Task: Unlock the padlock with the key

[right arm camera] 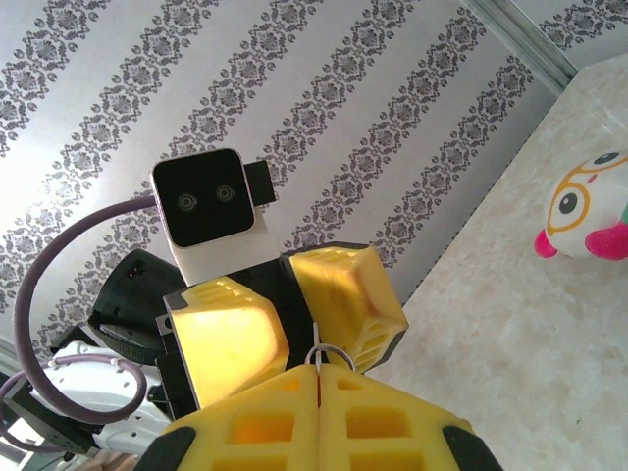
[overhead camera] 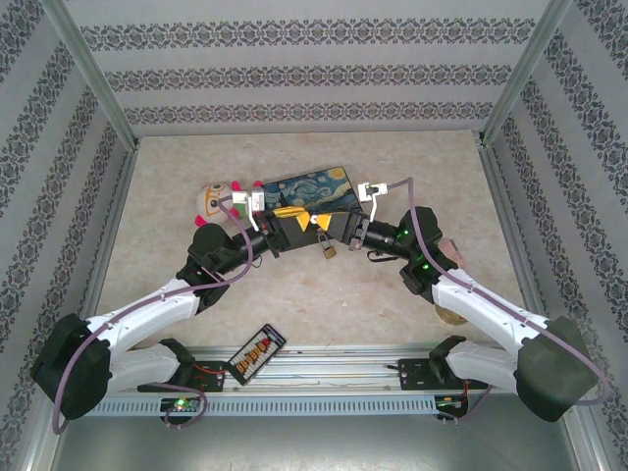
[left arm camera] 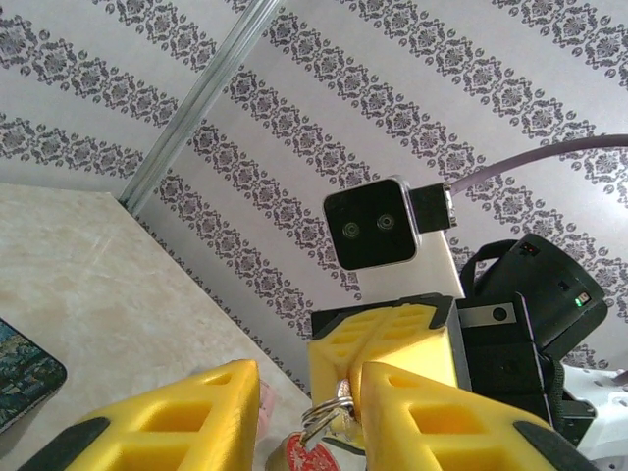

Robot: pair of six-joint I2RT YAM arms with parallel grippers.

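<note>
My right gripper (overhead camera: 325, 223) (right arm camera: 319, 369) is shut on the key (right arm camera: 316, 343), a thin silvery sliver that pokes from between its tips with a wire ring (right arm camera: 330, 349) around it. The same key (left arm camera: 343, 390) and ring (left arm camera: 329, 412) show in the left wrist view. Below them hangs the small brass padlock (overhead camera: 328, 248), and a separate round thing with a red label (left arm camera: 312, 455) sits at the bottom edge. My left gripper (overhead camera: 293, 218) (left arm camera: 309, 381) is open, facing the right one tip to tip. Its yellow fingers (right arm camera: 228, 339) stand either side of the ring without touching it.
The Starry-Night tin box (overhead camera: 314, 188) lies flat just behind both grippers. A plush toy (overhead camera: 211, 201) (right arm camera: 587, 208) sits at its left end. A small black device with coloured buttons (overhead camera: 257, 351) lies near the front rail. Patterned walls enclose the table (overhead camera: 392, 285).
</note>
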